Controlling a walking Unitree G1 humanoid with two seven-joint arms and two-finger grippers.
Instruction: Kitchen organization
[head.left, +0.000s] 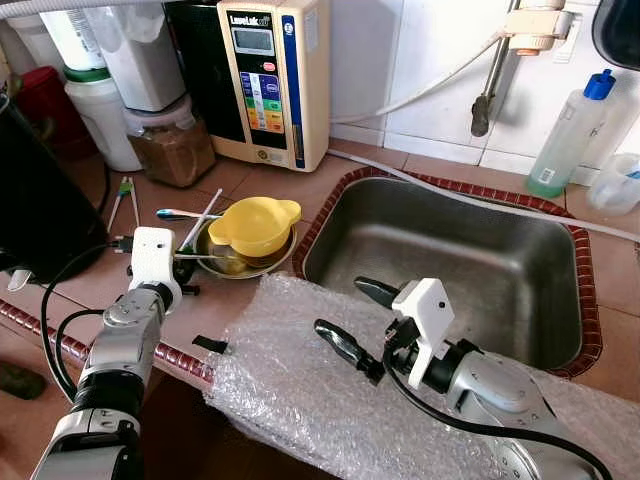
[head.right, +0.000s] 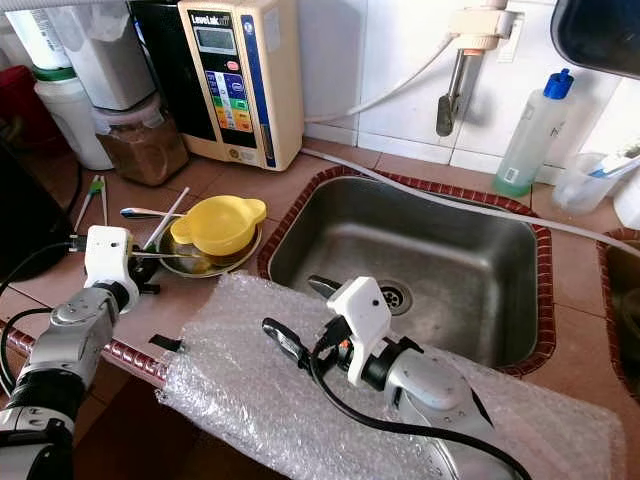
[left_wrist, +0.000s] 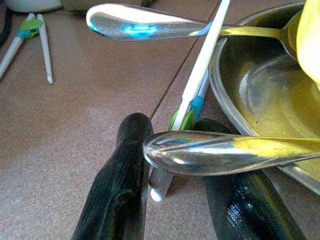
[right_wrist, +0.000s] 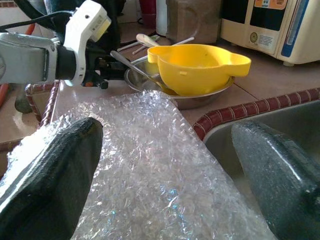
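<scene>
The left gripper (left_wrist: 172, 200) has its fingers apart around the white chopsticks beside the dish (head.left: 215, 262); the right gripper (head.left: 362, 320) hovers open over bubble wrap (head.left: 300, 390)

Two spoons (left_wrist: 150, 25), one yellow bowl (head.left: 254, 224), one sink (head.left: 450, 255)

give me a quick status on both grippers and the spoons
Left gripper jaws open around the white chopsticks under the lower steel spoon's handle, beside the round steel bowl. Right gripper open, hovering over the clear bubble wrap sheet. White chopstick lies under the spoon.
</scene>
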